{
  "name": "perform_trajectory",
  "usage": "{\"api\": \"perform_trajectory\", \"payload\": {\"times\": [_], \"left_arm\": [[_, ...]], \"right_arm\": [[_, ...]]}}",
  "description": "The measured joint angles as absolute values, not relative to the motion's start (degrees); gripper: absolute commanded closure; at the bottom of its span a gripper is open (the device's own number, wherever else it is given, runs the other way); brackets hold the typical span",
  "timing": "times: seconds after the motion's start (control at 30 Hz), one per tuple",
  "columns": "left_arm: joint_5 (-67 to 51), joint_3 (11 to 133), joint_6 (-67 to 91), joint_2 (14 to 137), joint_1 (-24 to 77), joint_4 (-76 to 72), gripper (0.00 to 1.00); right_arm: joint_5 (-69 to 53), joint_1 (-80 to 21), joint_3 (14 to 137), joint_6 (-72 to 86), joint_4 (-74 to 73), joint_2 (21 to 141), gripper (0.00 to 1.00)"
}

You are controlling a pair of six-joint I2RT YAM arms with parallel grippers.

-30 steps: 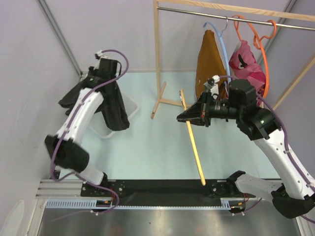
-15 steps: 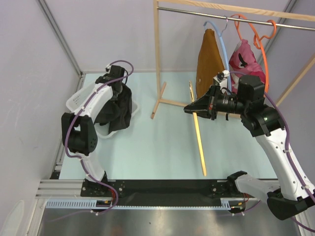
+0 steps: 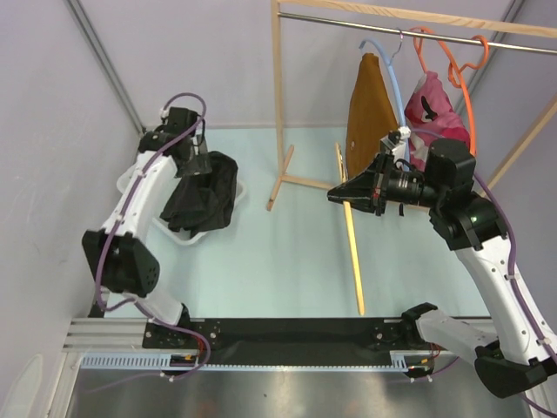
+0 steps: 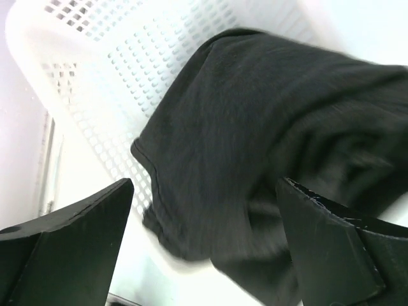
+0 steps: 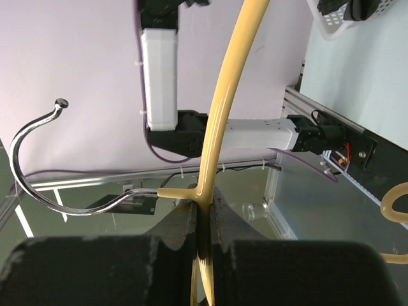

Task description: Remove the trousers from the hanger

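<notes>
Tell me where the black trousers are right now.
In the overhead view the trousers lie heaped in the white basket at the left of the table, spilling over its rim, beneath the open left gripper and left of the wooden clothes rail.

— Where do the trousers [image 3: 204, 198] lie?
— In the basket [image 3: 178, 235] at the surface's [image 3: 278, 261] far left corner, spilling over its right rim, under the left gripper [image 4: 204, 191]
— And the hanger [image 3: 352, 252]?
— Right of centre, in the right gripper [image 3: 335, 197], before the rack [image 3: 278, 104]. On its rail the left garment [image 3: 365, 113] hangs beside the right garment [image 3: 432, 117]
</notes>
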State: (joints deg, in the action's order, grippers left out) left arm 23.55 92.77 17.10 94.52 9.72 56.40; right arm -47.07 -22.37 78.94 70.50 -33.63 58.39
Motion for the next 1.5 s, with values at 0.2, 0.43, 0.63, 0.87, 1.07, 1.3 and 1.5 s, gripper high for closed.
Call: {"api": "perform_trajectory", "payload": {"times": [0.2,0.43,0.63,0.87,1.07,1.3,1.5], "left_arm": [[15.94,95.37,24.43,81.54,10.33,59.33,0.0],[6.28,84.84,38.68,56.47,36.67,47.81,0.11],[13.61,74.81,51.13,49.06,69.56,39.27,0.14],[28.49,82.37,51.44,63.75,96.84,33.23,0.14],[34.2,86.85,47.81,68.27,100.97,30.89,0.11],[37.23,87.74,44.29,67.85,100.05,29.39,0.16],[33.82,89.91,42.24,69.23,93.01,29.69,0.25]], "right_arm": [[-47.27,-22.37,77.17,70.24,-33.61,57.52,1.0],[-47.31,-22.35,75.9,70.35,-32.71,57.49,1.0],[-47.22,-22.35,73.25,70.74,-29.02,56.51,1.0],[-46.06,-22.35,66.96,71.31,-26.26,53.98,1.0],[-44.03,-22.35,65.34,72.05,-25.04,53.23,1.0],[-41.93,-22.37,65.34,74.28,-23.27,50.74,1.0],[-39.72,-22.79,65.34,77.08,-21.34,50.19,1.0]]}}
